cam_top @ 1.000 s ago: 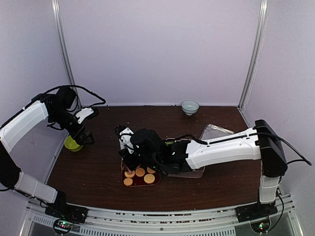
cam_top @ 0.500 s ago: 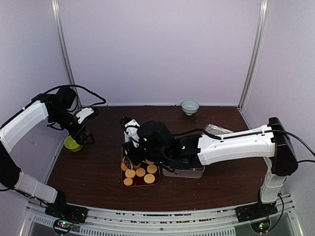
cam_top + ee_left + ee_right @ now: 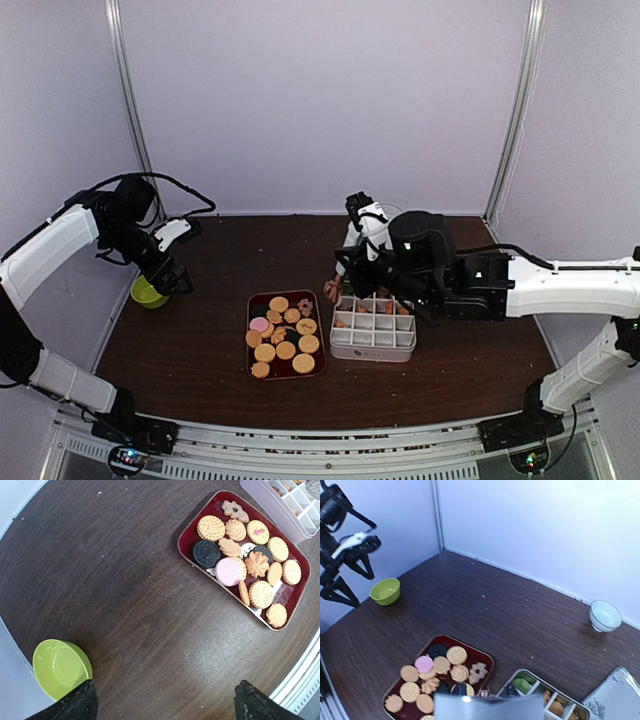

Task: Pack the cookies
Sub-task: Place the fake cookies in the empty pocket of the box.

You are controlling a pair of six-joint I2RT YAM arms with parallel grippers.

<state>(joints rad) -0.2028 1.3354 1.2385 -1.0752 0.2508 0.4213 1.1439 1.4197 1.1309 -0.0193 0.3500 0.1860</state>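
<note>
The cookies (image 3: 283,335) lie on a dark red tray (image 3: 284,371): mostly round golden ones, one pink, some dark. They also show in the left wrist view (image 3: 245,565) and the right wrist view (image 3: 440,672). A white divided box (image 3: 372,348) stands to the right of the tray and holds several cookies. My right gripper (image 3: 348,268) is shut on metal tongs (image 3: 487,707), above the box's far left corner. A small brownish piece (image 3: 333,290) sits at the tongs' tip. My left gripper (image 3: 165,707) is open and empty, far left.
A green bowl (image 3: 147,293) sits at the left table edge, just below my left gripper. A small pale bowl (image 3: 386,216) stands at the back wall. A clear lid (image 3: 435,265) lies behind the box, under my right arm.
My right arm has swung from over the tray to the right and back, and now hangs over the box's far left corner. The tray is uncovered. The left arm has not moved.
</note>
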